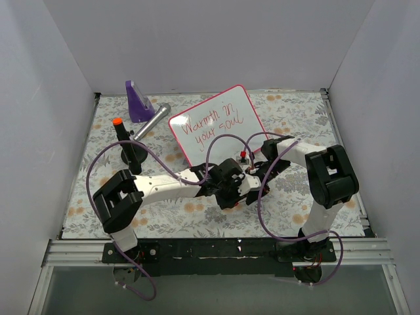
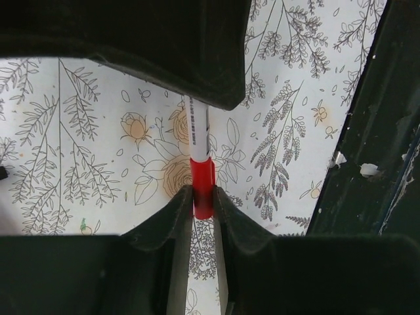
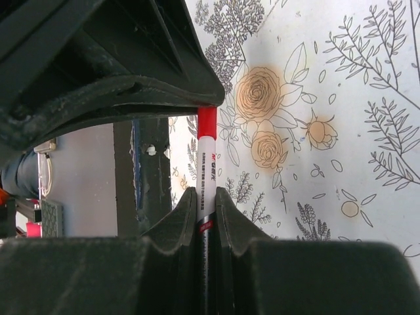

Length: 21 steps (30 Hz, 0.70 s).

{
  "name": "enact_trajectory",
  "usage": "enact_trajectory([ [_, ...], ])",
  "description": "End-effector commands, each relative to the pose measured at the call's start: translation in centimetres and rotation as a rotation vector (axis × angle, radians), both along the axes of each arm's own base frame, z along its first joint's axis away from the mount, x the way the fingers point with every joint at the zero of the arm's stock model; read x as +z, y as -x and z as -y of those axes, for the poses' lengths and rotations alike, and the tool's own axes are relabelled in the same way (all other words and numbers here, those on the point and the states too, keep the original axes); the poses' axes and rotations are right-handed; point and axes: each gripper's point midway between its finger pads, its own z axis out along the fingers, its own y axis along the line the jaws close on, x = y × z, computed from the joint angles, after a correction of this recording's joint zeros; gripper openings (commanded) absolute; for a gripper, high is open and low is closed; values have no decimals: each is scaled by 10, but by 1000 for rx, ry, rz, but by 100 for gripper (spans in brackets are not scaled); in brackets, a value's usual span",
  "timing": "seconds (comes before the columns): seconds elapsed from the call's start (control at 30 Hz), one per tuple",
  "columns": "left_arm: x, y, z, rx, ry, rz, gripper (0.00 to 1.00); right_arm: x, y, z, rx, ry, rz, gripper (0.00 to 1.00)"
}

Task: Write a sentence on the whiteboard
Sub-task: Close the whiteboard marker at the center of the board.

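Floral tablecloth [image 1: 295,111] lay beneath. The left gripper [image 2: 203,197] clamped the marker [image 2: 199,131] by its red end [image 2: 202,174], the right gripper [image 3: 205,197] by the barrel [image 3: 207,164]. Skewed pressure risked slippage.

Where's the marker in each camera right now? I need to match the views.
Top external: the marker is a small red speck at centre, where the two arms meet, just below the whiteboard.
Left wrist: centre, white barrel above, red end pinched in the left gripper.
Right wrist: left of centre, white barrel clamped in the right gripper, red end above.
Shared landmark: the floral table cover.
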Motion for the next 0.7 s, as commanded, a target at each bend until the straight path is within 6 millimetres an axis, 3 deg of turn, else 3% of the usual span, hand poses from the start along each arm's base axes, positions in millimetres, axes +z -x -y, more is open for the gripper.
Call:
enact_trajectory([
  [0.0,95,-30,48,33,350,208,19,23,4,-18,-6,-126,-34,1],
  [0.2,104,-20,24,93,376,203,33,26,5,-18,-2,-144,-35,1],
  [0.33,125,-14,11,157,443,186,41,30,6,-18,7,-168,-25,1],
  [0.37,129,-15,7,184,458,191,47,31,7,-17,10,-171,-24,1],
  [0.4,145,-12,-1,207,517,202,63,33,8,-18,13,-182,-18,1],
  [0.5,169,-10,-18,302,649,187,98,38,10,-17,25,-211,5,1],
  [0.53,175,-2,-33,311,697,175,98,40,10,-18,30,-221,16,1],
  [0.67,182,16,-59,248,764,17,98,53,18,-16,70,-291,96,1],
])
